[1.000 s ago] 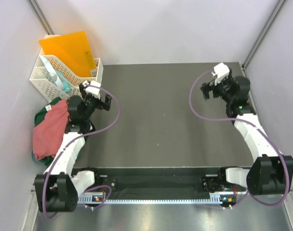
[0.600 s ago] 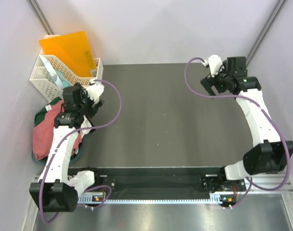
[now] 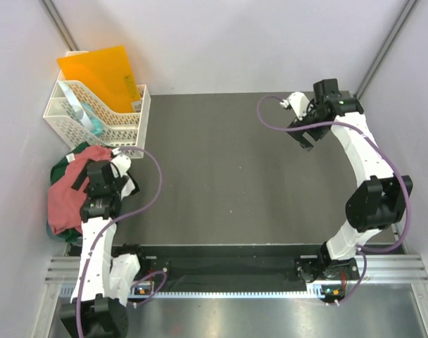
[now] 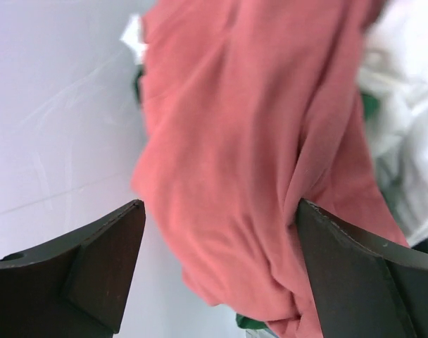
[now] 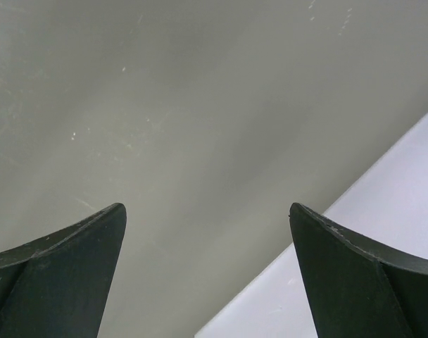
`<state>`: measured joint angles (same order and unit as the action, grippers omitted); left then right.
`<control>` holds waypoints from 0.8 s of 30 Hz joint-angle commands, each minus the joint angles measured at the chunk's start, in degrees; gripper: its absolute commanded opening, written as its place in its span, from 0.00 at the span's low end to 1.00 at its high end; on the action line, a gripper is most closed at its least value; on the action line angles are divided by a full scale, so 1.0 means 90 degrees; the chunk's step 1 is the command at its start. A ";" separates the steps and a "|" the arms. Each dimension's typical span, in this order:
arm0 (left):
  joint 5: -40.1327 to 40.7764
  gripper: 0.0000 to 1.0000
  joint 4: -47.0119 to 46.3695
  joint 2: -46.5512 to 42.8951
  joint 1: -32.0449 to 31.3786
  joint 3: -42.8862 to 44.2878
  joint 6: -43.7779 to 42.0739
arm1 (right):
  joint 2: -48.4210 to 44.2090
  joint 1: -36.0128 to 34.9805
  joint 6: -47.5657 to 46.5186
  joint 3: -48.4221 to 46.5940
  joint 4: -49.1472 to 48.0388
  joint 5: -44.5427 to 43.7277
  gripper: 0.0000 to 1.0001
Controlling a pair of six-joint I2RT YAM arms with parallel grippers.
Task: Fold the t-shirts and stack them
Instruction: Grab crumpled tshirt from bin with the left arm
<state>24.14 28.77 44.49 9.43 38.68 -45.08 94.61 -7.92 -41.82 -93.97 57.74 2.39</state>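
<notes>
The salmon-pink t-shirt (image 3: 61,202) lies crumpled at the table's left edge, on top of the dark green t-shirt (image 3: 62,164). My left gripper (image 3: 85,180) is open right over the pile. In the left wrist view the pink shirt (image 4: 256,141) fills the gap between the open jaws of the left gripper (image 4: 221,271), with its white neck label (image 4: 134,36) at top left and a bit of the green shirt (image 4: 251,322) below. I cannot tell whether the fingers touch the cloth. My right gripper (image 3: 302,135) is open and empty above the far right of the table (image 5: 165,105).
A white plastic basket (image 3: 94,113) with an orange folder (image 3: 98,70) stands at the far left, just beyond the shirts. Something white and blurred (image 4: 404,113) lies right of the pink shirt. Walls close in on both sides. The dark table top (image 3: 221,162) lies between the arms.
My left gripper swung from beside the basket leftward and nearer, down over the pink shirt. My right gripper turned and came down a little over the far right of the table.
</notes>
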 commanded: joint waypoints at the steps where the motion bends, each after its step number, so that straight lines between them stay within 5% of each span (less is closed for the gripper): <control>1: 0.0482 0.92 -0.0639 -0.0353 0.0163 -0.0068 0.0048 | 0.0201 -0.0242 -0.0255 -0.0486 0.0323 -0.0441 1.00; 12: -0.0553 0.79 -0.0580 -0.0335 0.0368 -0.1104 0.0507 | 0.0894 -0.0741 -0.0509 -0.1481 0.0655 -0.0988 1.00; 13: -0.0573 0.57 -0.0638 -0.0276 0.0378 -0.1104 0.0517 | 0.0914 -0.0770 -0.0442 -0.1492 0.0636 -0.0979 1.00; 15: -0.0699 0.33 -0.0629 -0.0071 0.0378 -0.0978 0.0565 | 0.0943 -0.0799 -0.0412 -0.1453 0.0587 -0.0940 1.00; 16: -0.0700 0.00 -0.0667 -0.0012 0.0388 -0.0900 0.0604 | 0.0924 -0.0838 -0.0383 -0.1424 0.0558 -0.0930 1.00; 24: -0.1772 0.00 -0.0580 0.0340 0.0388 0.0622 0.0829 | 0.0699 -0.0848 -0.0363 -0.0848 -0.0037 -0.0823 1.00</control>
<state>16.27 27.00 47.77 12.80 34.81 -39.20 102.50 -14.85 -45.41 -103.44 61.25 -5.32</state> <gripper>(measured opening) 0.039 0.996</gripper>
